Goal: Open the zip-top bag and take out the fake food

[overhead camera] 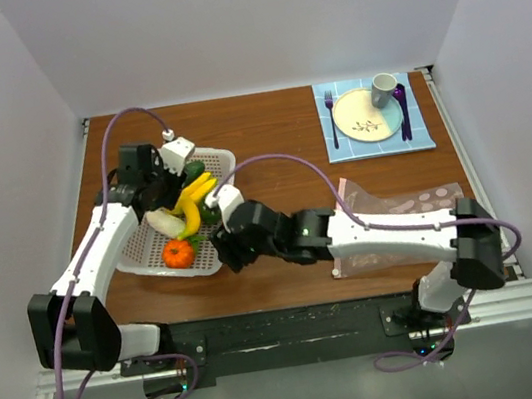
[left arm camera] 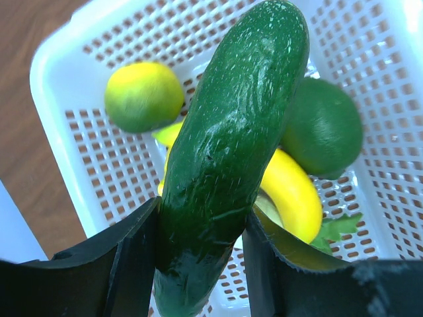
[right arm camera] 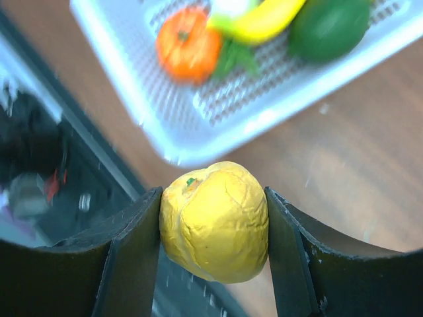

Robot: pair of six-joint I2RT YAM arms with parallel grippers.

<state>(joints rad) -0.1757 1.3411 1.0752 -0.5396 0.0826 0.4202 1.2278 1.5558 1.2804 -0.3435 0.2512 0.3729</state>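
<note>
The zip-top bag [overhead camera: 419, 204] lies flat at the right, partly under my right arm. My left gripper [left arm camera: 198, 224] is shut on the dark green cucumber [left arm camera: 231, 152], held over the white perforated basket [left arm camera: 86, 172]. In the top view this gripper [overhead camera: 177, 178] is above the basket's far side. My right gripper [right arm camera: 213, 195] is shut on a wrinkled yellow lemon [right arm camera: 215, 221], just outside the basket's near corner [right arm camera: 132, 86]. In the top view it [overhead camera: 226, 251] hangs beside the basket [overhead camera: 137, 250]. Bananas [overhead camera: 193, 199], an orange fruit [overhead camera: 178, 254] and a white-green piece [overhead camera: 161, 221] lie in the basket.
A round green fruit [left arm camera: 322, 129] and a yellow-green lemon [left arm camera: 144, 96] also lie in the basket. A yellow plate [overhead camera: 366, 115] with a fork [overhead camera: 330, 108], a cup [overhead camera: 383, 90] and a purple spoon [overhead camera: 402, 107] sits on a blue mat [overhead camera: 340, 152] at the back right. White walls enclose the table.
</note>
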